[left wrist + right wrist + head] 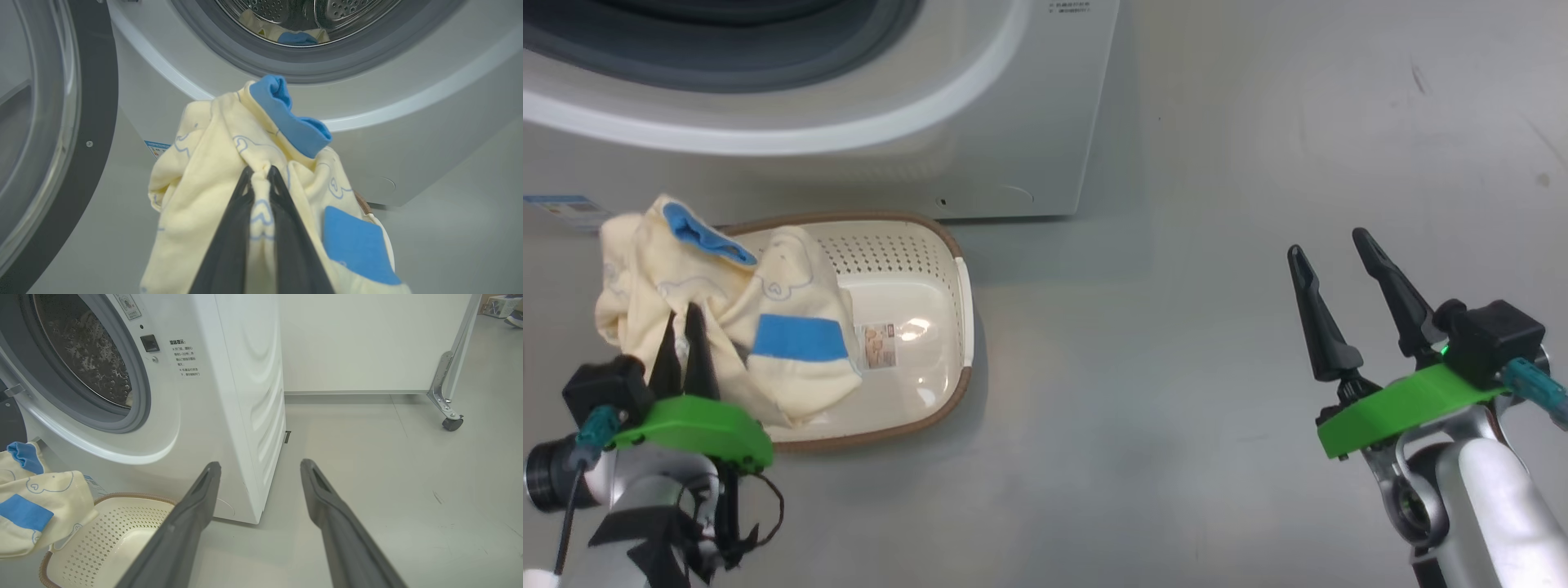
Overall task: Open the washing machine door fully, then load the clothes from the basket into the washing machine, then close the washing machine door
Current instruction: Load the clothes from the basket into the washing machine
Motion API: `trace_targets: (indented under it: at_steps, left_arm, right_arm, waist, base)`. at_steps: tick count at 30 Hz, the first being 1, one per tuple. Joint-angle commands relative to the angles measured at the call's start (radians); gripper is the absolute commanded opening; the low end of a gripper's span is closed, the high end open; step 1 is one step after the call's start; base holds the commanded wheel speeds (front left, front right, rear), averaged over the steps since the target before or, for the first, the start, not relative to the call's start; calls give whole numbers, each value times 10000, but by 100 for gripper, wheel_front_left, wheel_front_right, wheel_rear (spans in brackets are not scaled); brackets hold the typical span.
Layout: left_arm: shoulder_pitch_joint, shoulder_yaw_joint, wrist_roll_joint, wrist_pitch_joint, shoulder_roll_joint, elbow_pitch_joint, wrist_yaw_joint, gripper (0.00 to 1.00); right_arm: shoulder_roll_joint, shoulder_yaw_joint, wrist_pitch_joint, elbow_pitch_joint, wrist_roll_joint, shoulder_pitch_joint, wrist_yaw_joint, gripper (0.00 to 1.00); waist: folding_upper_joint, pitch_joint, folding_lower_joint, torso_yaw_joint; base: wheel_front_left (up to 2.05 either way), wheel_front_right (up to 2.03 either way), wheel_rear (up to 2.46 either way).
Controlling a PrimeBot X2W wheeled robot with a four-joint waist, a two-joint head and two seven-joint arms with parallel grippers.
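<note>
My left gripper (682, 314) is shut on a pale yellow garment with blue patches (727, 327), one of the clothes, bunched around its fingers (229, 228). The garment (212, 163) hangs in front of the washing machine (388, 110), its lower end over the left part of the cream basket (907, 269). The basket's bare bottom and label show. The washing machine door (98, 102) stands swung open at the left. Another yellow and blue garment (286, 34) lies inside the steel drum. My right gripper (1327, 242) is open over bare floor, well to the basket's right.
The basket (122, 531) sits on the grey floor against the washer's front (229, 396). A blue-edged sticker (564, 208) is low on the washer. A white panel on a caster (451, 422) stands behind at the right. Open floor lies right of the machine.
</note>
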Motion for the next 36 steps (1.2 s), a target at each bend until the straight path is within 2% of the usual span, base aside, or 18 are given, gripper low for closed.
trace_targets:
  at_steps: [1,20,36]
  left_arm:
    - [127,411,153,-140,374,-448,110,0]
    - [2669,-19,416,442,696,-3144,862,0]
    - [3307,-141,420,737,947,-4015,1093,0]
  right_arm:
    - [-116,127,66,-255,-38,143,102,100]
    - [13,109,620,-174,-67,1530,102,100]
    - [253,-20,990,-576,-176,2139,102,100]
  waist:
    - [-1,-573,1,141]
    - [-1,-2991,1,487]
    - [-1,-3588,1,593]
  base:
    - [0,0,0]
    - [0,0,0]
    - [0,0,0]
